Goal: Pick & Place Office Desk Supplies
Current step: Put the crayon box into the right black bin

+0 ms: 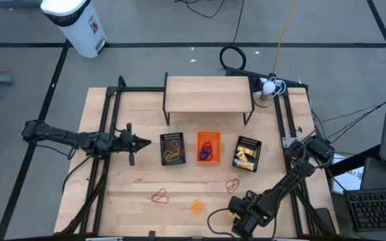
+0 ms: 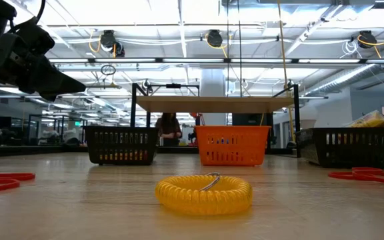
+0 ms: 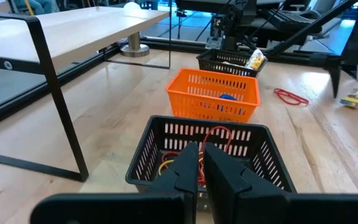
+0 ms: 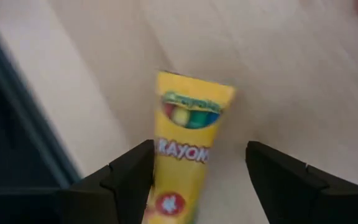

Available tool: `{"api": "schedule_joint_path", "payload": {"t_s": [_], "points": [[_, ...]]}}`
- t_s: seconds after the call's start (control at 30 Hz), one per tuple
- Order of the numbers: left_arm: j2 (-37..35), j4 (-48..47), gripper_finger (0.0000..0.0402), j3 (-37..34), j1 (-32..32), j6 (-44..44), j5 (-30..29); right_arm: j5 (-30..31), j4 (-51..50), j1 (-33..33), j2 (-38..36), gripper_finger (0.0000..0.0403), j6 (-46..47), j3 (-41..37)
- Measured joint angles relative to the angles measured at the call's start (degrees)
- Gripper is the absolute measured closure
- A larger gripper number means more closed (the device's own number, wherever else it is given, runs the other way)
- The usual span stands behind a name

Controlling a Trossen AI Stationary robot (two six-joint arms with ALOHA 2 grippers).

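Spanning the scene, a wooden table (image 1: 133, 201) carries a small raised shelf (image 1: 208, 92) and, in front of it, a row of three trays: a black mesh tray (image 1: 173, 148) holding rubber bands, an orange tray (image 1: 208, 146), and a second black mesh tray (image 1: 248, 153). At the table's near edge the right gripper (image 4: 201, 171) hangs with fingers spread to either side of a yellow crayon box (image 4: 188, 146) lying flat on the wood, its long axis running straight out between them. The left gripper (image 3: 201, 168), fingers pressed together, points at the first mesh tray. A yellow coil ring (image 2: 203, 192) and red rubber bands (image 1: 160, 196) lie loose nearby.
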Motion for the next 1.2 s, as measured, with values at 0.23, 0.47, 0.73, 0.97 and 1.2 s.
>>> {"api": "schedule_joint_path", "payload": {"t_s": [0.23,0.47,0.73,0.97,1.2], "points": [[0.0,0.0,0.0376,0.0,0.0,0.0,0.0,0.6,2.4,0.4,-0.3,0.0164,1.5,-2.9],[0.0,0.0,0.0376,0.0,0.0,0.2,0.0,0.4,2.5,0.4,-0.2,0.0192,-0.1,-3.0],[0.0,0.0,0.0376,0.0,0.0,0.2,0.0,4.1,3.6,0.1,-0.2,0.0247,-0.5,-3.2],[0.0,0.0,0.0376,0.0,0.0,0.2,-0.1,4.5,7.7,-1.2,-0.4,0.0325,-7.6,-3.2],[0.0,0.0,0.0376,0.0,0.0,0.2,-0.1,6.4,13.0,-3.7,-3.6,0.0313,-19.1,-3.4]]}}
